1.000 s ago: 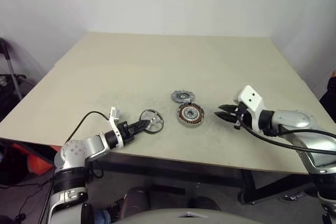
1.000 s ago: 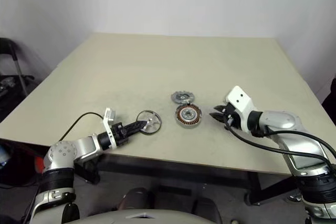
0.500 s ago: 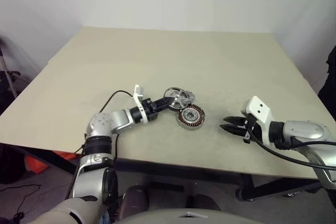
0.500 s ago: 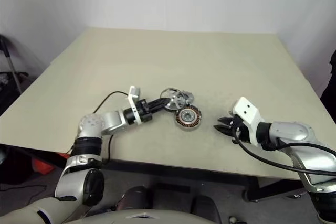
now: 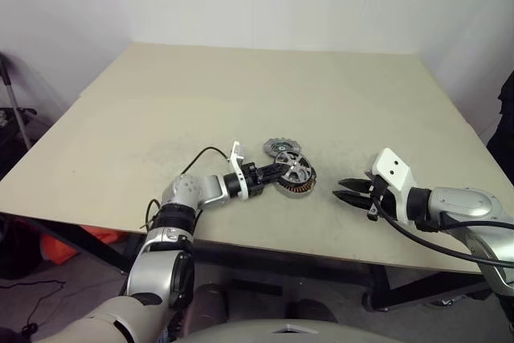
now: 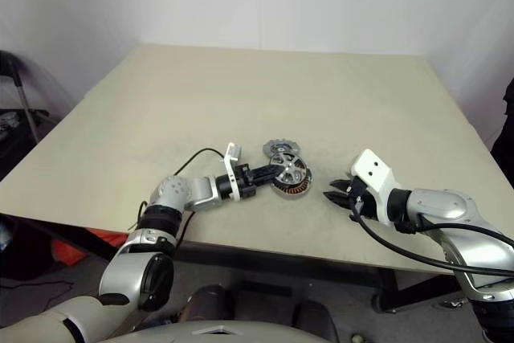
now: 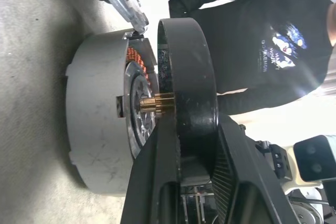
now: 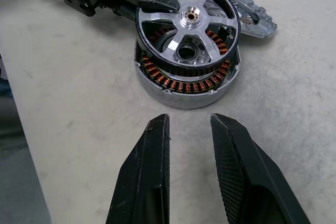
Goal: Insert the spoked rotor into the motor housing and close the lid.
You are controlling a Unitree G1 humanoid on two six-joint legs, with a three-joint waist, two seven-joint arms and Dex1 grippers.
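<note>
The left gripper (image 5: 273, 174), fingers (image 7: 157, 182) clamped on the spoked rotor's (image 8: 188, 22) rim, has carried it from the table's (image 5: 241, 94) near-left area across to the motor housing (image 8: 184, 85). The rotor now hangs tilted just above the housing's open top. The right gripper (image 5: 344, 190) has drawn slightly back from the housing.

On the beige table (image 6: 241, 94), the left gripper (image 6: 271, 171) holds a black-rimmed spoked rotor (image 6: 287, 169) over the round silver motor housing (image 6: 291, 183). The right gripper (image 6: 331, 193) hovers right of it.
</note>
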